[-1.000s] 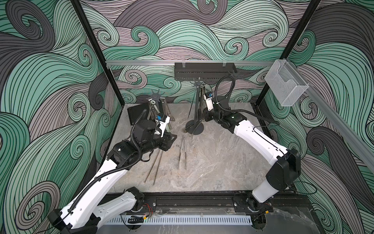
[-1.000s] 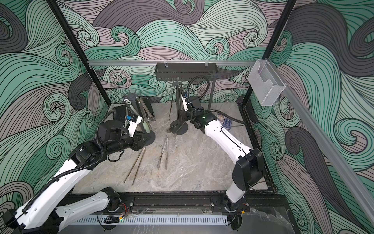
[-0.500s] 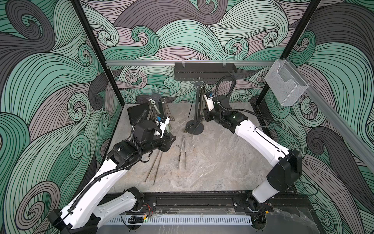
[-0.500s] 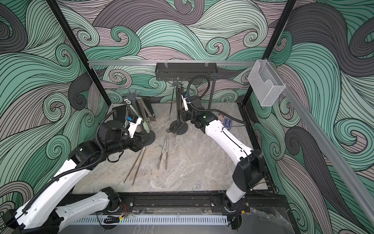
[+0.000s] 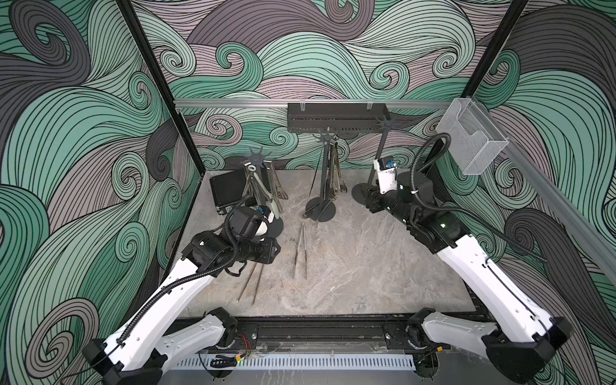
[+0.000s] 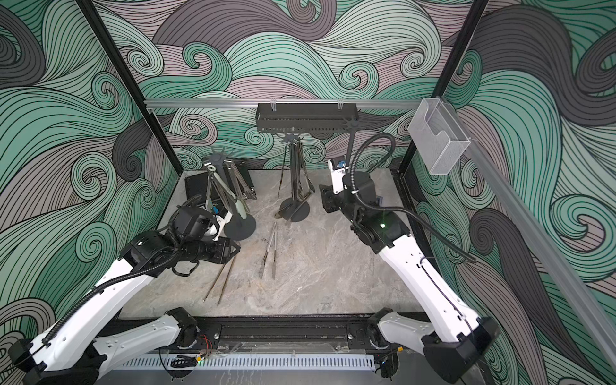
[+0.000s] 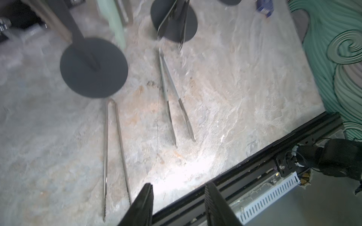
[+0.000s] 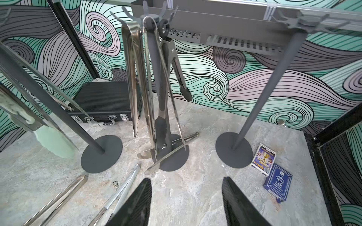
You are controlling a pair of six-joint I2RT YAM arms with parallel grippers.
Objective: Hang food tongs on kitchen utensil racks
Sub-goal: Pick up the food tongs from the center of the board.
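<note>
Bronze-toned tongs [image 7: 105, 156] and steel tongs [image 5: 302, 233] lie side by side on the surface [image 5: 366, 266], long axes pointing toward the racks [image 5: 328, 213]. The left tool [image 7: 178, 185], wide and empty, hovers over the bronze pair and looks the nearer; the right tool [image 8: 186, 179], also wide and empty, stands by the racks

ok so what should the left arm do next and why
Probably shift the left gripper over the bronze tongs and lower onto them. Its jaws stand open and empty, and that pair lies flat on the table well below the fingertips, not yet hung.
</note>
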